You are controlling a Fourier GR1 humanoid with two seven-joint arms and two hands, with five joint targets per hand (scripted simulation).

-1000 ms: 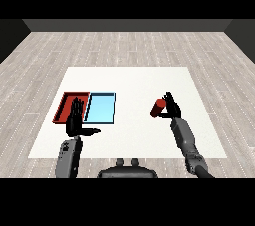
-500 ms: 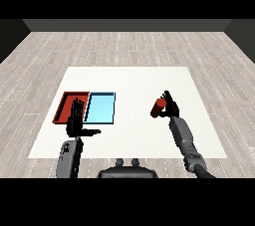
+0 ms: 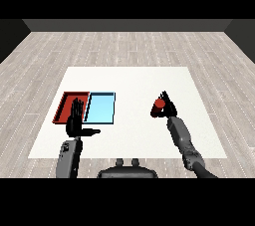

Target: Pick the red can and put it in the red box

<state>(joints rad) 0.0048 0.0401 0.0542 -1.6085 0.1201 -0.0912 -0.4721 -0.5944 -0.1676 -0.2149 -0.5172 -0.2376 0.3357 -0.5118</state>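
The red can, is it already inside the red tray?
No. The red can is at the right hand, far to the right of the red tray.

Red can [image 3: 159,104]: lower and right portions are covered by the right hand [image 3: 166,106]; only the top and upper left side are seen. Whether the can rests on the white table [image 3: 134,80] or is raised above it cannot be told. No label or marking on the can can be made out.

Red tray [image 3: 65,104]: the near right corner and part of the floor are hidden behind the left hand [image 3: 75,121]. Contact between that hand and the tray cannot be judged.

Both forearms are cut off at the lower edge of the head view. The individual fingers of the right hand cannot be separated against the can.
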